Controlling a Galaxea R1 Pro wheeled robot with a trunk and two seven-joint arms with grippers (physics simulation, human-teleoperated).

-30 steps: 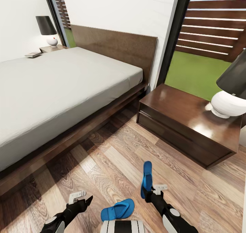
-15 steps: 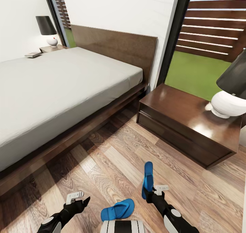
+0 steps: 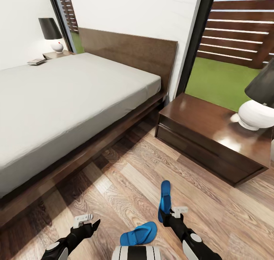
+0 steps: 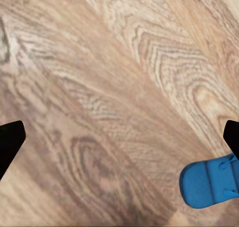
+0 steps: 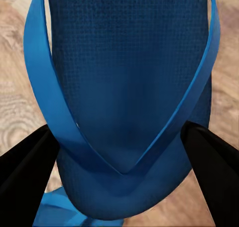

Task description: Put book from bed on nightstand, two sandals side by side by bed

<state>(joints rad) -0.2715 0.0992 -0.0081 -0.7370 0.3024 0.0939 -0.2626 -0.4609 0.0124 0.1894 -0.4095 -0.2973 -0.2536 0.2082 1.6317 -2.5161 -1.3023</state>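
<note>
One sandal (image 3: 164,199) pinched by its end in the right pincer (image 3: 166,214) above the floor (image 3: 125,183), other sandal (image 3: 138,233) lying below, left pincer (image 3: 88,223) spread empty: could swing loose.

Black jointed arms with white bands, white wrist brackets, white ribbed trunk top (image 3: 137,252)

I see a wide bed (image 3: 68,100) with a dark wood frame and bare grey mattress. A small book (image 3: 37,61) lies flat at its far corner. A glossy brown nightstand (image 3: 207,138) stands beside the headboard, another (image 3: 57,54) beyond the bed. My right gripper (image 3: 166,214) holds one blue sandal (image 3: 164,199) upright; the other sandal (image 3: 139,233) lies flat on the floor (image 3: 125,183).
</note>
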